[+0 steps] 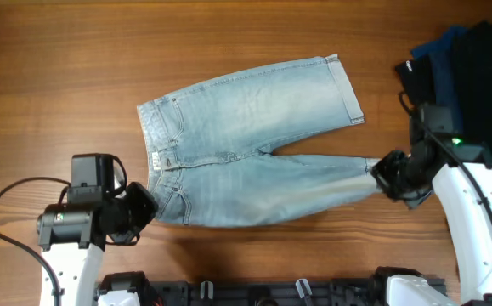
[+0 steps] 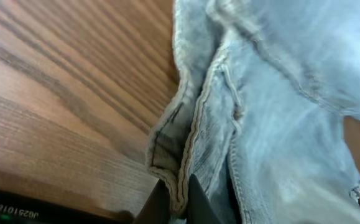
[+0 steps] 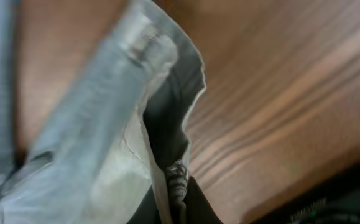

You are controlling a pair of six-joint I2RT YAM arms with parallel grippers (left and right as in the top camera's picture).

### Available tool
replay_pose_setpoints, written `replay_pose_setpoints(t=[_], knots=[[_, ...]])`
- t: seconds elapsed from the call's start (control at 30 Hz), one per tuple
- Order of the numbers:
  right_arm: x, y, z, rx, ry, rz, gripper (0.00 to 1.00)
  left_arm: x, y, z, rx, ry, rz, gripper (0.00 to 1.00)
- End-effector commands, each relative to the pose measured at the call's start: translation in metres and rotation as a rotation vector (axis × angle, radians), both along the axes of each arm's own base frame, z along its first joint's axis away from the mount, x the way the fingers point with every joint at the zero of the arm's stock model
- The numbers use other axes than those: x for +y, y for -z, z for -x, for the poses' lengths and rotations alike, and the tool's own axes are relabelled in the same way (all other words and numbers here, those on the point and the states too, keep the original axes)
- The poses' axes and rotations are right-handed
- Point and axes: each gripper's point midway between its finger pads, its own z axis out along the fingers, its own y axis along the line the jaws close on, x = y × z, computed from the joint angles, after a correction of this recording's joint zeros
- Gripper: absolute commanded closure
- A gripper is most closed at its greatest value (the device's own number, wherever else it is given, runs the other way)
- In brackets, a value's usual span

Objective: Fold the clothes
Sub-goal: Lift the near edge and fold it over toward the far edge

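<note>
Wood-grain table (image 1: 59,68), seen from overhead. The shorts (image 1: 246,144) are at its centre, their near side held up off the table, with the long axis running across the view. The waistband (image 1: 155,153) points toward the left arm and the two legs toward the right arm. The far leg angles up to its rolled cuff (image 1: 345,89), and the near leg runs straight to the right gripper (image 1: 381,176). That gripper's fingers (image 3: 176,186) are closed, pinching the near cuff's hem. The left gripper (image 1: 146,206) is closed on the waistband's near corner, with the fabric edge nipped between its fingers (image 2: 195,199). Dark garments (image 1: 471,51) lie at the far right corner, apart from the shorts.
</note>
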Motion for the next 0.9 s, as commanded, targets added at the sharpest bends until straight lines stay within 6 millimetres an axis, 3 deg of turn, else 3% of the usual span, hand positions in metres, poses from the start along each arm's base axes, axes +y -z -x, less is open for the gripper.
replay_pose_setpoints(t=[0.0,0.13,0.23,0.4,0.6,0.73,0.87], knots=[[-0.008,-0.030,-0.026,-0.095,-0.107,0.055,0.96,0.010,-0.019,-0.015,-0.048,0.002,-0.064,0.96],[-0.010,-0.054,-0.066,-0.120,-0.154,0.057,0.96,0.022,-0.029,-0.038,-0.042,0.007,-0.133,0.96],[-0.008,-0.053,-0.093,-0.112,-0.166,0.028,0.96,0.023,-0.037,-0.061,-0.048,0.008,-0.134,0.96],[0.001,-0.064,-0.142,-0.160,-0.197,-0.020,0.96,0.028,-0.066,-0.121,-0.174,-0.004,-0.151,0.96],[0.019,-0.060,-0.185,-0.266,-0.241,-0.011,0.96,0.040,-0.046,-0.168,-0.216,-0.031,-0.200,0.96],[0.032,-0.050,-0.206,-0.305,-0.255,-0.013,0.96,0.052,-0.038,-0.178,-0.212,-0.058,-0.259,0.96],[0.040,-0.028,-0.225,-0.307,-0.248,-0.022,0.96,0.063,-0.037,-0.185,-0.226,-0.090,-0.289,0.96]])
